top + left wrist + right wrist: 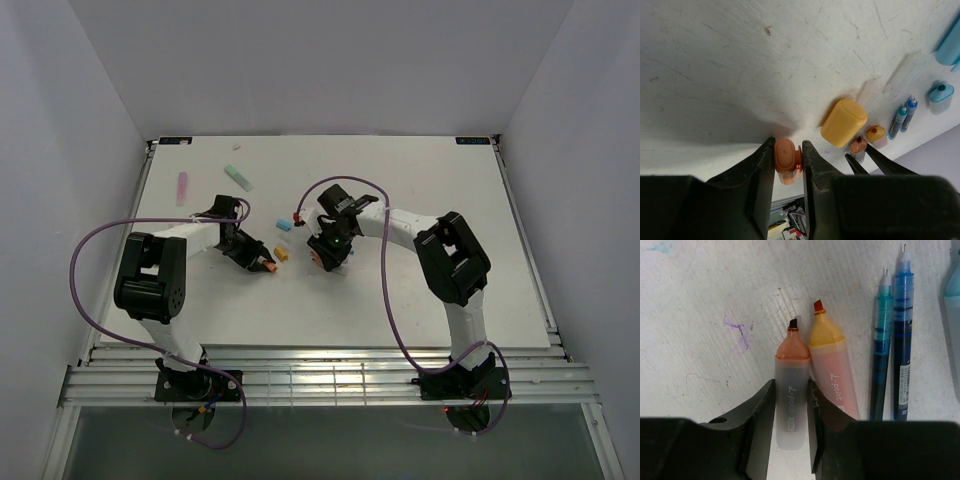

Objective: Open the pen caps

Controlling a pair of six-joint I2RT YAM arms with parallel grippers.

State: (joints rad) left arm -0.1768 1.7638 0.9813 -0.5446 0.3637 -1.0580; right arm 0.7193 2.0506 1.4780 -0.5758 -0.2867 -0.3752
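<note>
On the table [420, 200], I judge the job over halfway: the orange pen [791, 405], yellow pen [829, 360] and two blue pens [901, 355] show bare tips; the pink pen [182, 186] and green pen [238, 178], far left, seem capped. Both arms reach low to mid-table. My right gripper [790, 386] clenches the orange pen in its fingers; my left gripper [788, 142] clenches the orange cap [786, 161], apart from it.

In the right wrist view, the lower ends of the thin pens [902, 340] and the yellow highlighter [832, 365] are hidden behind the right gripper [791, 390]. A light blue pen [955, 315] is cut off by the right edge. In the left wrist view, a blue piece [950, 42] is cropped at the corner.
</note>
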